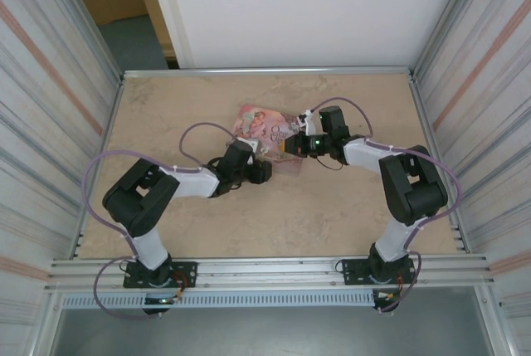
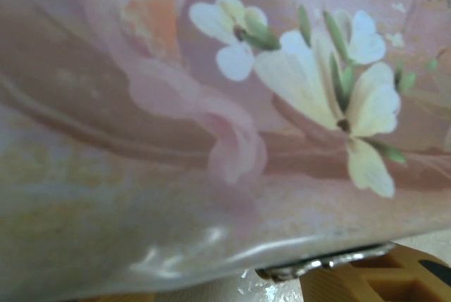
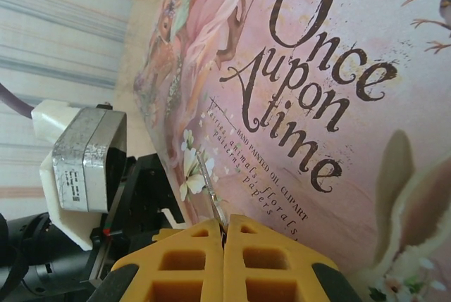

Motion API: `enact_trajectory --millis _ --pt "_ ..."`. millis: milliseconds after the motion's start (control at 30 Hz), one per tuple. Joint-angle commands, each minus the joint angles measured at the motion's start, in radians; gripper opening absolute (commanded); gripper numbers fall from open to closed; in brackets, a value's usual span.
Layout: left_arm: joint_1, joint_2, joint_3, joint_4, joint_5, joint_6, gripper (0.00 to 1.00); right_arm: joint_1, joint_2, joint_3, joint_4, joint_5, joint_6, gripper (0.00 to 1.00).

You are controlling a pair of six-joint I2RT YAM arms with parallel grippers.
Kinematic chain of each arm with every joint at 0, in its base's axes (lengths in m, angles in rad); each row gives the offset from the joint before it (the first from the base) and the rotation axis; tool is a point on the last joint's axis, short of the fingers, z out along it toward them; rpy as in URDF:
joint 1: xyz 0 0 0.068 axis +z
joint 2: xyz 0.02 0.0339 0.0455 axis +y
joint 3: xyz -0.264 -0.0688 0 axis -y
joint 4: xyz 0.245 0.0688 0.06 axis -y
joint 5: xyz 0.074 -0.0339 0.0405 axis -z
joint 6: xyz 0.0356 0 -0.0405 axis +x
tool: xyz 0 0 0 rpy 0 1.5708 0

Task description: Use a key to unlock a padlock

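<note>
Tabletop of beige marbled laminate [image 1: 332, 223], enclosed by ribbed metal walls [image 1: 50, 124], carries a pink rectangular illustrated tin [image 1: 264, 124] lying flat near its middle. Both black arms bend inward and meet at that tin. From above, the left gripper [image 1: 260, 172] sits just beside the tin's near side and the right gripper [image 1: 293, 147] over the middle of its right side, the two heads close together but apart. On the right wrist camera, the yellow-orange ribbed fingers [image 3: 183, 267] are pressed together with no gap, pinching a thin silvery metal key [image 3: 211, 196], seen edge-on. It rises from the seam between the pads and lies against the tin's lid, just below the dark lettering "Once upon a time". Beside it in that view stands a grey box on a white bracket [image 3: 84, 154], fixed to the left arm's wrist. On the left wrist camera, the tin's painted side with white flowers is very close and blurred. A bright curved metal piece [image 2: 324, 263] shows at its lower edge, touching or just above one yellow-orange finger [image 2: 373, 281]; what that piece is cannot be told. The left jaws are about half open. The padlock cannot be made out; the spot between the two grippers is too small and crowded to read.
</note>
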Motion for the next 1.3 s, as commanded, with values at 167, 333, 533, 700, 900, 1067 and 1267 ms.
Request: enact_trajectory --millis 167,333,533,700,900,1067,1267 --pt "-0.003 0.015 -0.006 0.108 0.002 -0.092 0.49 0.016 -0.008 -0.044 -0.085 0.015 0.014 0.0" --pt "-0.005 0.017 -0.015 0.131 -0.001 -0.127 0.46 0.016 -0.005 -0.049 -0.074 0.013 0.02 0.0" --pt "-0.009 0.02 -0.016 0.142 -0.003 -0.142 0.42 0.018 -0.008 -0.052 -0.068 0.012 0.024 0.0" --pt "-0.014 0.026 -0.009 0.143 -0.013 -0.148 0.4 0.02 -0.014 -0.052 -0.067 0.011 0.027 0.0" --pt "-0.017 0.031 -0.006 0.159 -0.005 -0.151 0.35 0.025 -0.024 -0.05 -0.068 0.01 0.03 0.0" --pt "-0.028 0.023 0.008 0.14 -0.003 -0.13 0.29 0.028 -0.051 -0.046 -0.067 0.007 0.037 0.0" --pt "-0.033 -0.011 -0.009 0.131 -0.006 -0.144 0.23 0.027 -0.135 -0.05 -0.08 0.024 0.015 0.0"
